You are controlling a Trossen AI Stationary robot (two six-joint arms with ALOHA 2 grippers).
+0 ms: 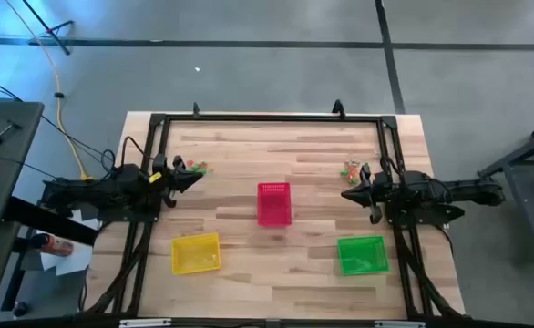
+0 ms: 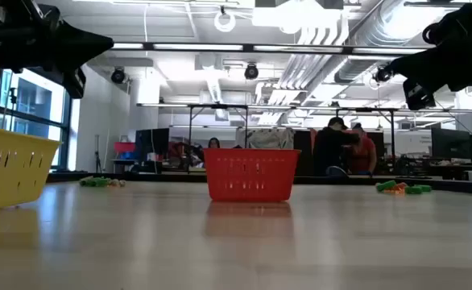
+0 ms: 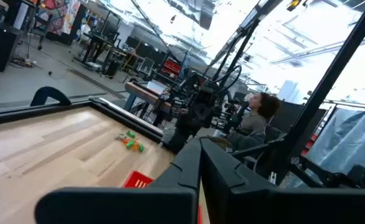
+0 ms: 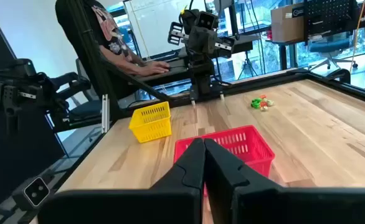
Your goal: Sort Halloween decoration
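The Halloween decoration lies in two small piles of orange, green and yellowish trinkets on the wooden table. One pile is near the far-left part. The other is near the far-right part. My left gripper hovers shut just to the near side of the left pile. My right gripper hovers shut just to the near side of the right pile. Both are above the table and hold nothing.
A red mesh basket stands mid-table between the arms. A yellow basket sits near-left and a green basket near-right. A black frame edges the table. People sit beyond the table.
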